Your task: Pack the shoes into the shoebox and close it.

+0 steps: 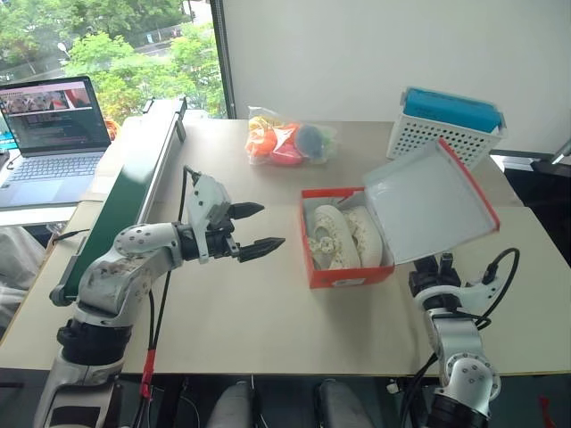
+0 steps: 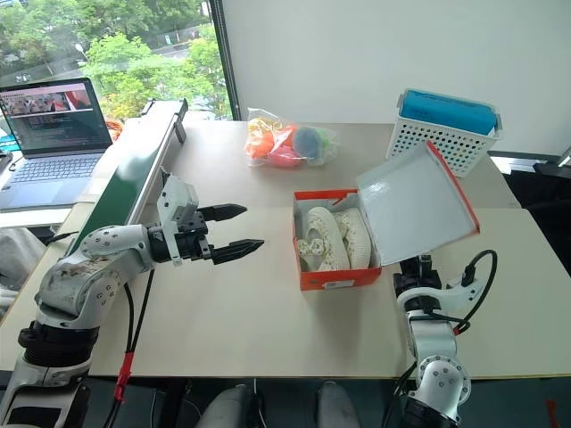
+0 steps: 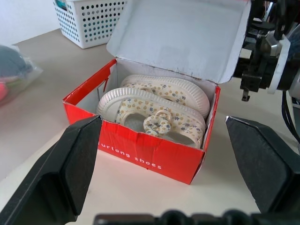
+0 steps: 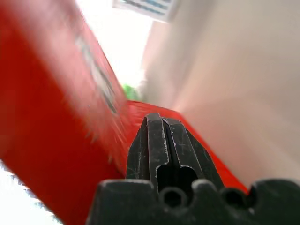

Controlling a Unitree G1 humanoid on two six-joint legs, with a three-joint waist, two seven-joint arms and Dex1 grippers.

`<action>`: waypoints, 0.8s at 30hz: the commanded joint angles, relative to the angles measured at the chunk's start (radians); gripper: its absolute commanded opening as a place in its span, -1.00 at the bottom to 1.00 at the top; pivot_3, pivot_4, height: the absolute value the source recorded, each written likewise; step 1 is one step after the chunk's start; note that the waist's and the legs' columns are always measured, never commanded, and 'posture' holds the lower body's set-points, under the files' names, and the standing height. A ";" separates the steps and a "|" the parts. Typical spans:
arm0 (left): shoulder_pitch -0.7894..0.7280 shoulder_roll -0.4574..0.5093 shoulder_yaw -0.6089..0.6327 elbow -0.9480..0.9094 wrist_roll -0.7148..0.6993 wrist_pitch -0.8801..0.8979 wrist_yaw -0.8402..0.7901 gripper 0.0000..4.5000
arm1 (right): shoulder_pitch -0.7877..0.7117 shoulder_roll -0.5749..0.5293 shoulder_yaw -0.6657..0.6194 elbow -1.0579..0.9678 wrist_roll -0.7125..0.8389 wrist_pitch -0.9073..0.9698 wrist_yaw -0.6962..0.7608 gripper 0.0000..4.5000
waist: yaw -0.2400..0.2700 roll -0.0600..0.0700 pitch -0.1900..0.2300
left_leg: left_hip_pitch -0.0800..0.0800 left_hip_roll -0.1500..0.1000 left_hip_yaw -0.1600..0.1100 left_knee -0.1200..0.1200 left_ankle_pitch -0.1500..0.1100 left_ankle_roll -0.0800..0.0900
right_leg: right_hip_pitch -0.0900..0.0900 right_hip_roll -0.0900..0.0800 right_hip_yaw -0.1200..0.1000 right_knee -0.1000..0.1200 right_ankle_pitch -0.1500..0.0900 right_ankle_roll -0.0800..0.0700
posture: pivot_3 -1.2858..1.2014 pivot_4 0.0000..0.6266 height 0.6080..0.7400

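Right now the shoebox [image 1: 350, 267] sits on the tabletop [image 1: 268, 312] toward its right half, roughly midway between the near and far edges, with its lid [image 1: 428, 201] raised and slanting up and away to the right so that the white inside faces the box. Both shoes [image 1: 343, 236] lie inside, side by side on their edges, cream with a small flowered speckle and ribbed pale soles; the one nearer the front wall carries a little bow. White lettering runs along the red front wall.

The left gripper [image 1: 256, 228] hangs above the tabletop to the left of the box, apart from it, pointing toward it roughly level. Its two black fingers [image 3: 77, 157] are spread wide with nothing between them.

The right gripper [image 4: 164, 131] is by the right side of the box, under the raised lid, near the front right edge of the tabletop. Its fingers are pressed flat together, gripping nothing, and their tips lie against or very close to the red outer face of the lid; I cannot tell for sure whether they touch.

Toward the far edge lie a clear bag of coloured round things [image 1: 290, 143] and, at the far right corner, a white perforated basket [image 1: 442, 134] with a blue top. A laptop [image 1: 53, 134] stands open on a separate surface off to the left.
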 commanded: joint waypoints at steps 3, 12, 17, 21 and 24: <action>-0.021 0.014 0.029 -0.059 -0.027 0.021 0.007 1.00 | 0.004 -0.147 0.086 -0.202 0.031 0.048 0.163 -0.97 | 0.002 0.000 0.000 | 0.000 0.000 0.000 0.000 0.000 0.000 | 0.001 0.000 0.000 0.000 0.000 0.000 | 0.03 -0.52 1.00; -0.017 0.001 0.028 -0.071 -0.022 0.027 0.024 1.00 | -0.237 -0.558 0.468 -0.168 -0.155 0.389 0.287 -0.97 | -0.008 0.000 0.000 | 0.003 0.000 0.004 0.001 0.000 0.000 | 0.001 0.001 0.003 -0.001 0.000 0.000 | 0.03 -0.52 1.00; -0.010 -0.014 0.027 -0.080 -0.017 0.026 0.044 1.00 | -0.553 -0.555 0.672 0.202 -0.465 0.416 0.284 -0.97 | -0.004 -0.001 0.000 | 0.004 0.001 0.003 0.001 0.000 0.000 | 0.001 0.003 0.002 -0.001 0.000 0.000 | 0.03 -0.52 1.00; 0.008 -0.029 0.030 -0.107 -0.021 0.033 0.070 1.00 | -0.719 -0.492 0.775 0.519 -0.677 0.306 0.351 -0.97 | 0.003 -0.001 0.000 | 0.001 0.000 0.004 0.002 0.001 -0.001 | -0.001 0.002 0.003 0.000 0.000 0.000 | 0.03 -0.52 1.00; 0.021 -0.029 0.043 -0.124 -0.021 0.036 0.089 1.00 | -0.780 -0.442 0.797 0.706 -0.763 0.274 0.395 -0.97 | 0.002 -0.001 0.000 | -0.001 0.000 0.004 0.003 0.001 0.000 | -0.001 0.001 0.003 0.001 0.001 0.001 | 0.03 -0.52 1.00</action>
